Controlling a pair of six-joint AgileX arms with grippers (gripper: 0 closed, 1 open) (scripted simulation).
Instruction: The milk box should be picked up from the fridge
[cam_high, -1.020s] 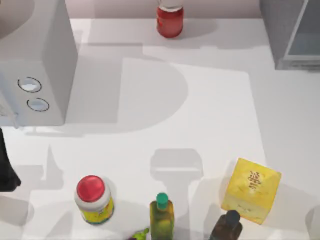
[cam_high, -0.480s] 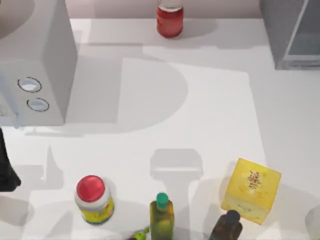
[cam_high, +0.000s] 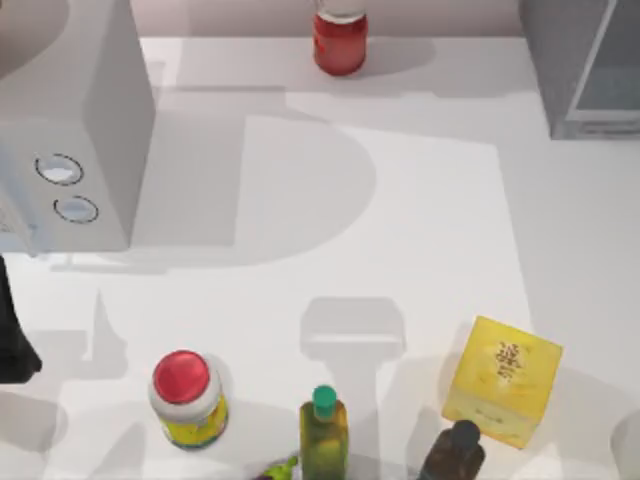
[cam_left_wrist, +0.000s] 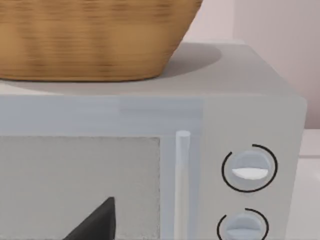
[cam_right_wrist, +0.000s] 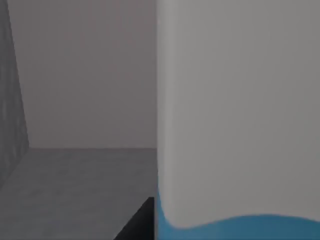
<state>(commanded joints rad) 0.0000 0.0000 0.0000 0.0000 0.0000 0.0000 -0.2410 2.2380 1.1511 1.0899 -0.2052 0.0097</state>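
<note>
The right gripper's own camera looked into the fridge (cam_right_wrist: 75, 190), and the milk box (cam_right_wrist: 235, 115) stood very close in front of it, its pale upper side and the start of its blue band taking up much of that view. A dark wedge (cam_right_wrist: 137, 222) at the carton's foot may have been one finger of the right gripper, though I could not tell whether the fingers were spread or closed, nor whether they touched the carton. The grey floor and back wall of the fridge lay beyond and beside the carton, so the carton seemed to be standing inside (not lifted, as far as I could judge). The reach looked done; the grasp and the lift out appeared left. From above, the fridge (cam_high: 585, 70) sat at the table's far right corner. The left arm (cam_high: 12, 330) waited parked at the left edge, facing the white box with dials (cam_left_wrist: 250, 167).
</note>
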